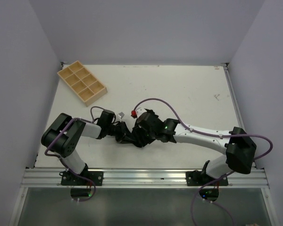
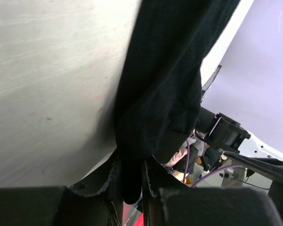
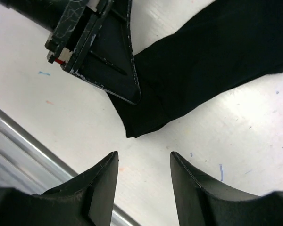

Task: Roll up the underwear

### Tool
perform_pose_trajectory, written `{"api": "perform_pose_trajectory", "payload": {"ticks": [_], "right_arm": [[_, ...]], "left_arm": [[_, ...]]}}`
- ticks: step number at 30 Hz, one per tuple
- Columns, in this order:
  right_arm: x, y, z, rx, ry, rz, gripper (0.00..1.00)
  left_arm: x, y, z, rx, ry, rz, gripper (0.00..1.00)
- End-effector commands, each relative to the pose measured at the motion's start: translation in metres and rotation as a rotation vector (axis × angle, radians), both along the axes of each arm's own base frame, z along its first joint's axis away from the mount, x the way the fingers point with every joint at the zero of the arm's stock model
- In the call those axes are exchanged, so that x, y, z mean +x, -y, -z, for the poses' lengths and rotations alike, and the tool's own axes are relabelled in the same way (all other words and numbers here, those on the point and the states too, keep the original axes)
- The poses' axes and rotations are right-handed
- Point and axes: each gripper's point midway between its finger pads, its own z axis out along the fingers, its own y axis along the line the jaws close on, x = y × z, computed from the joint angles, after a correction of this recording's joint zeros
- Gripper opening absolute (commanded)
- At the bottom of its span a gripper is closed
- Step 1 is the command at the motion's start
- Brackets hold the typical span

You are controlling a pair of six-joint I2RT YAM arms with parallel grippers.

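Underwear [image 3: 203, 61] is lying as a long, matte black band of soft fabric on the white table [image 3: 61, 117]. It is running from a blunt, folded corner near the middle of my right wrist view out toward 2 o'clock, where the frame is cutting it off. The left gripper [image 2: 130, 175] is pinching it. In my left wrist view the cloth is bunching into creases and funnelling down to 6 o'clock, squeezed between two hard black fingers [image 2: 153, 179] with chipped, scuffed edges. From the right wrist camera that gripper is showing at 11 o'clock, its wedge-shaped tip sitting on the fabric's near end. The right gripper [image 3: 144, 165] is hovering with its curved fingers spread apart and holding nothing, the fabric corner lying just off their tips toward 12 o'clock.

From the top camera I am struggling to tell the underwear from the black wrists crowding over it near the table's front edge. A purple cable [image 1: 153, 99] is looping over the right arm. A pale wooden tray [image 1: 81, 83] with eight compartments is sitting at 10 o'clock from the grippers, well apart.
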Motion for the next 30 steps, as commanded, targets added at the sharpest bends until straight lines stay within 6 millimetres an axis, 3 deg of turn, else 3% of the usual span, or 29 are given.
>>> {"api": "perform_pose_trajectory", "payload": {"ticks": [1, 9, 13, 30], "right_arm": [[0.019, 0.006, -0.008, -0.122, 0.214, -0.106, 0.52], [0.007, -0.015, 0.003, -0.284, 0.373, -0.327, 0.59], [-0.001, -0.028, -0.002, -0.300, 0.423, -0.406, 0.60], [-0.025, -0.049, 0.017, -0.421, 0.455, -0.606, 0.63]], "left_arm": [[-0.012, -0.008, 0.003, 0.053, -0.097, 0.009, 0.00], [-0.021, -0.005, -0.006, -0.023, -0.206, -0.012, 0.00], [-0.021, -0.002, -0.012, -0.055, -0.249, -0.017, 0.00], [-0.023, -0.007, -0.015, -0.064, -0.313, -0.027, 0.00]]}}
